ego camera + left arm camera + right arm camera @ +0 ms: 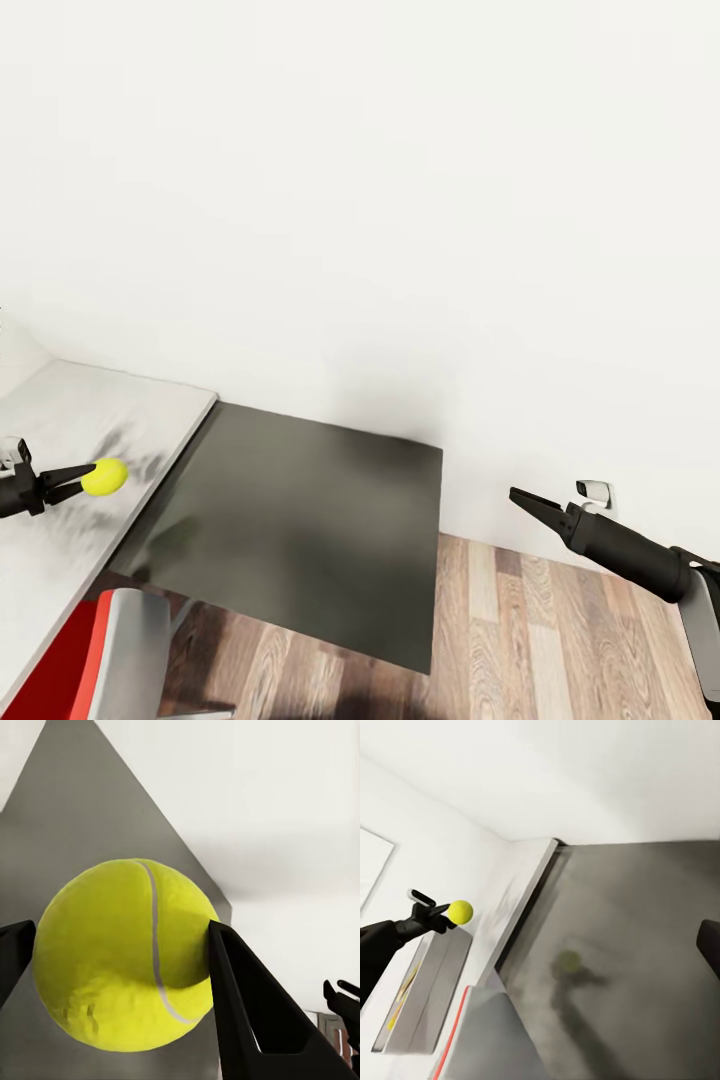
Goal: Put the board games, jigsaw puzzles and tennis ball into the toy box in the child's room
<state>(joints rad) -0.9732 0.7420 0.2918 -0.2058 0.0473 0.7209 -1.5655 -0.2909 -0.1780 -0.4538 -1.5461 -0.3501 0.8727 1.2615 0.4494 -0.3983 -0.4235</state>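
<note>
My left gripper (75, 478) is shut on the yellow tennis ball (104, 477) and holds it in the air above the table's pale grey top (90, 420), close to the step down to the dark grey lower section (310, 520). Up close, the tennis ball (124, 956) sits squeezed between the two black fingers (247, 1005). The ball (460, 911) is mirrored in the dark section (645, 945). My right gripper (520, 497) hangs over the floor to the right of the table, open and holding nothing; its two tips (337, 988) stand wide apart.
A red and grey chair (110, 650) stands at the table's near left corner. A flat grey box with coloured print (416, 982) lies on the pale top. A white wall (400, 200) runs behind the table. Wood floor (540, 640) lies at the right.
</note>
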